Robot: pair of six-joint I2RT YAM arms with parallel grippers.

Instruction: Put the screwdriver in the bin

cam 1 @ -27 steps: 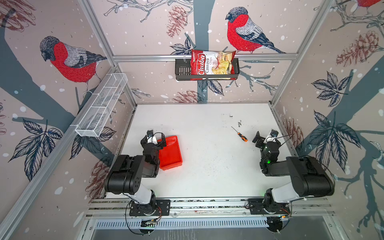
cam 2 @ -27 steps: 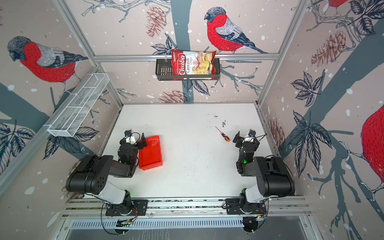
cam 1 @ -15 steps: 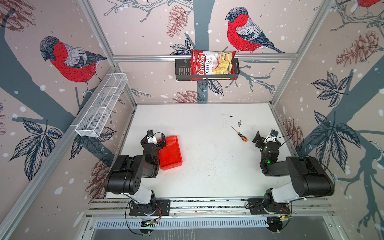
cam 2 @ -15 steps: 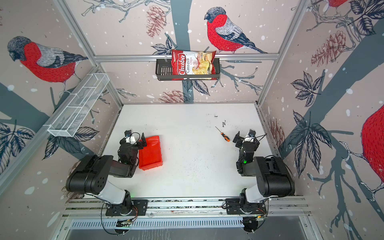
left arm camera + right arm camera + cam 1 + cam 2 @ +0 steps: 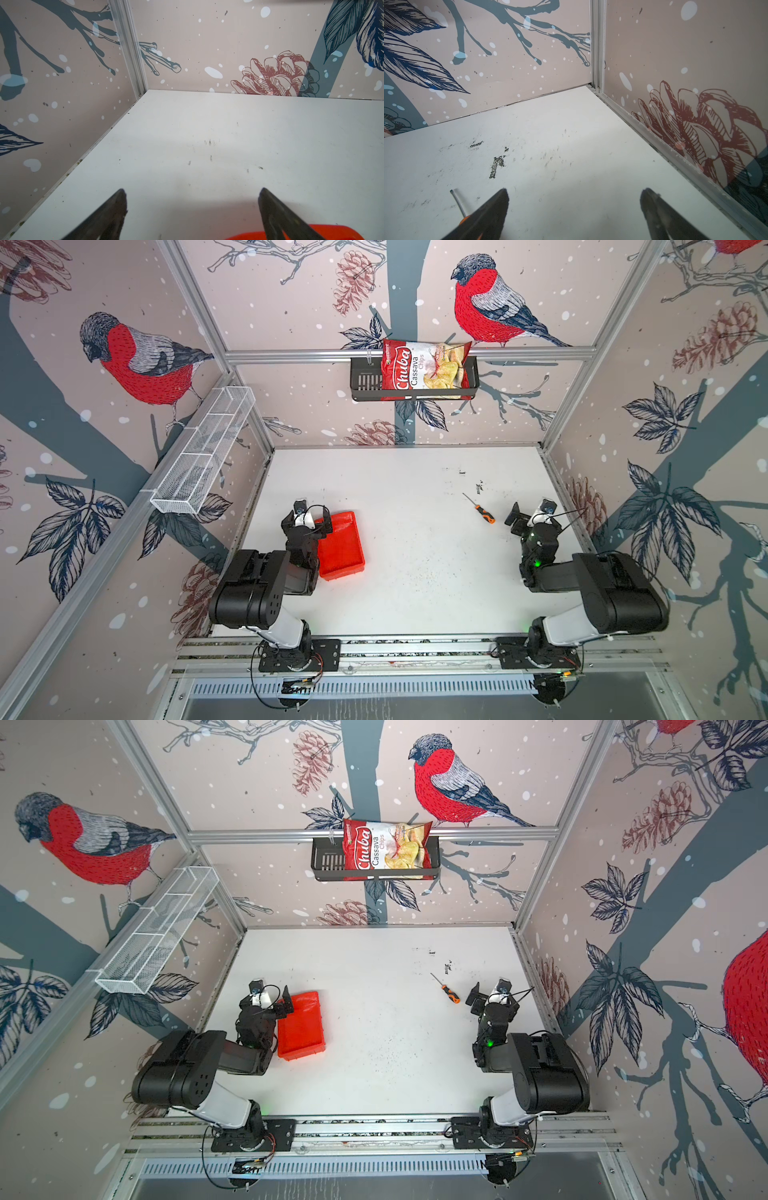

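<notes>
White tabletop [image 5: 415, 597] inside bird-print walls. Red bin [image 5: 347, 549] sits flat on the left half. Left gripper [image 5: 312, 517] hangs over the bin's far left edge, jaws spread wide, gripping nothing. Right gripper [image 5: 531, 512] is near the right wall, jaws equally wide, also gripping nothing. Screwdriver [image 5: 479, 509] lies flat on the tabletop just left of the right gripper, tip toward the back wall, well apart from the bin.
</notes>
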